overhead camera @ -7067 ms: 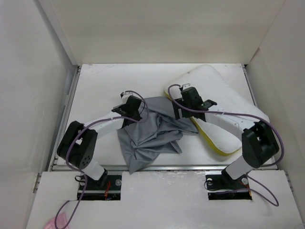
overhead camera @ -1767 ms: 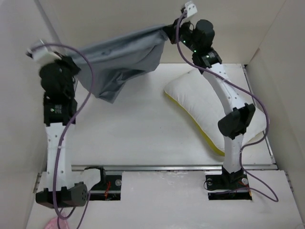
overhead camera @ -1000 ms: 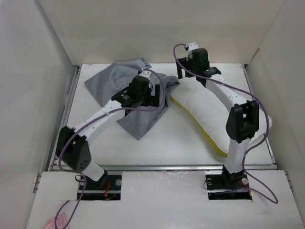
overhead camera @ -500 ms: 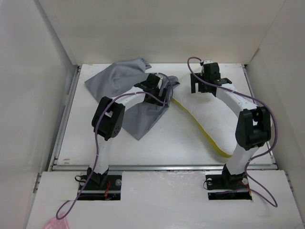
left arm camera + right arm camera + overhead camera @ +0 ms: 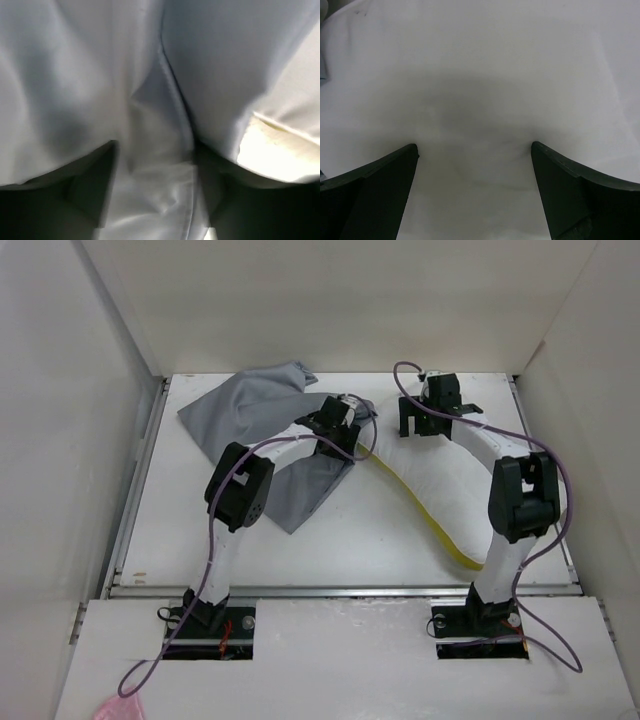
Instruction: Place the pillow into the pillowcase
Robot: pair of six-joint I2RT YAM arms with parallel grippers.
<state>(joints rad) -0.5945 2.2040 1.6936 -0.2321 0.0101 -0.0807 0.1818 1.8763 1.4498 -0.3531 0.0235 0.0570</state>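
Left gripper is closing on a bunched fold of the pillowcase, at the edge beside the pillow; probably to pin the mouth where you need it; right gripper is spread wide with nothing in it, poised over the pillow's far end, set to grab; pillow lies on the right of the table, touching the pillowcase, none of it inside yet; your next job is opening that mouth.

White pillow, yellow band along its left edge, is lying diagonally from far centre to near right. Grey pillowcase is lying wrinkled at far left, its right end touching the pillow's far corner.
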